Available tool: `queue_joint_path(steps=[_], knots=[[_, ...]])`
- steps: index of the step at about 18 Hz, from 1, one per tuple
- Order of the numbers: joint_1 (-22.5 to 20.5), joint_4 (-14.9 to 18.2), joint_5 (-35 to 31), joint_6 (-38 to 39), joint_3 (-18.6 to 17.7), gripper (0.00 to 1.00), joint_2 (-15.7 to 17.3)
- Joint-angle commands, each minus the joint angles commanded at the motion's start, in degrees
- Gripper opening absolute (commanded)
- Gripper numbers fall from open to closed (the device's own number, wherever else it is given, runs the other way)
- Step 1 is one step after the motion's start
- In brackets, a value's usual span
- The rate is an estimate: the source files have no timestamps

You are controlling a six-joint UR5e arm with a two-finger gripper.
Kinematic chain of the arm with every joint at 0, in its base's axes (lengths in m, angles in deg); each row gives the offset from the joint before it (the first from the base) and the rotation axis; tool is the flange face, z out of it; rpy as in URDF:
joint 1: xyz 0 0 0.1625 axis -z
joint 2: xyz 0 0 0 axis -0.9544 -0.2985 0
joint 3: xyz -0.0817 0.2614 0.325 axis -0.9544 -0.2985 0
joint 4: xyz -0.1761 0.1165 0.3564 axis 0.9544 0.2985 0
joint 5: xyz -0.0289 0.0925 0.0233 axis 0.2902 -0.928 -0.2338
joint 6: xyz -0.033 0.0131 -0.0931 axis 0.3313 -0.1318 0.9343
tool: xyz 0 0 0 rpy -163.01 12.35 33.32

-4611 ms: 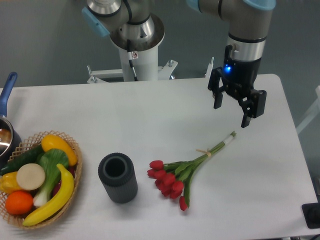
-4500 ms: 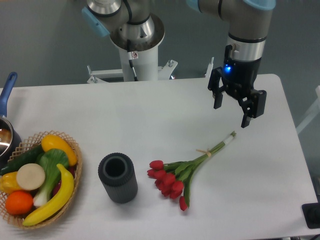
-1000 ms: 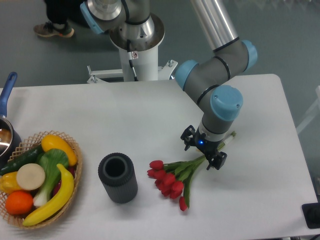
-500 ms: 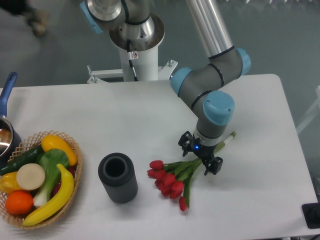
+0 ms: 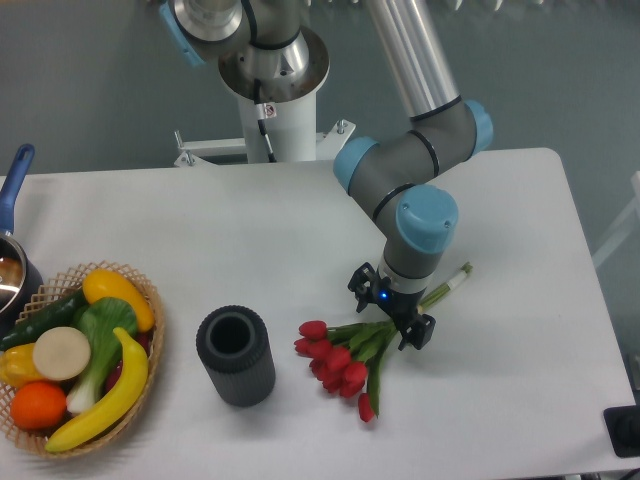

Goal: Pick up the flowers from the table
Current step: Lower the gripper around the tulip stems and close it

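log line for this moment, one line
phase: reach | gripper: open, astride stems | flowers: lying on table | grasp: not yet

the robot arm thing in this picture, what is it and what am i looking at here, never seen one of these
This is one picture from a fixed camera looking down at a white table. The grey and blue jointed machine is a robot arm, bolted to a post behind the table. At its tip is a gripper, a two-finger claw. Here it is down low over the stems of a bunch of red flowers, with its fingers open on either side of them. The flowers lie on the table and are not lifted; whether the fingers touch them is hard to tell. Also on the table are a dark grey cylinder standing open end up, a wicker basket of fruit and vegetables at the left, and a pot with a blue handle at the edge.
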Motion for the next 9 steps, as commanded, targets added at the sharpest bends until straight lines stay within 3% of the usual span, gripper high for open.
queue_joint_path(steps=[7,9], knots=[[0.0,-0.09,0.0,-0.18,0.0,1.0,0.0],[0.0,-0.09,0.0,-0.09,0.08,0.94,-0.09]])
